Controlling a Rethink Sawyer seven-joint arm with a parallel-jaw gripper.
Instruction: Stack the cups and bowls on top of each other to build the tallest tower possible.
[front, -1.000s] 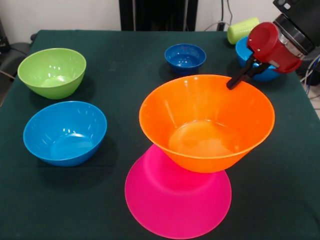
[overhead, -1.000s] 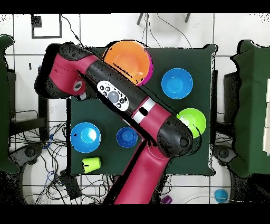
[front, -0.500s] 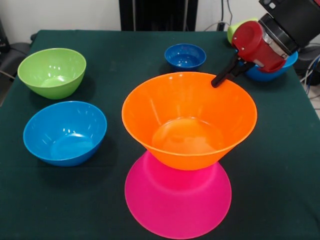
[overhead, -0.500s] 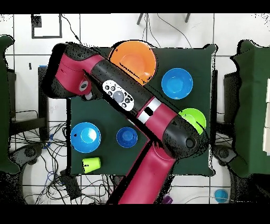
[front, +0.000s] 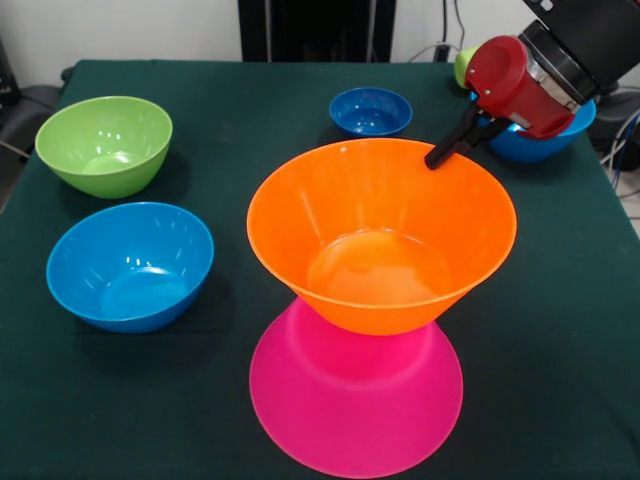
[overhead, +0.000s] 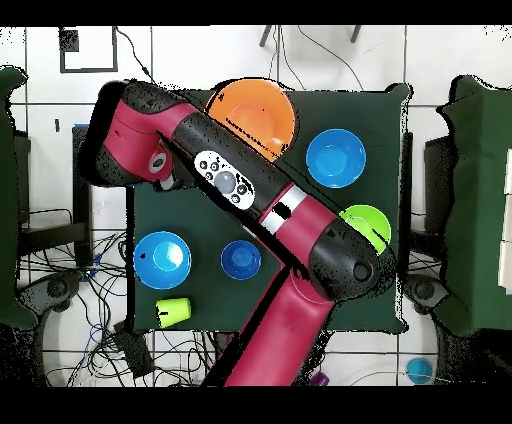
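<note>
At centre frame in the front view, the big orange bowl (front: 382, 235) hangs upright over the upturned pink bowl (front: 356, 390) on the desk (front: 250, 120), its base touching or just above the pink one, set slightly toward the frame's upper side. From the upper right, the hand (front: 447, 149) pinches the orange bowl's far rim, closed on it. Lowering and centring looks like the step in hand.
</note>
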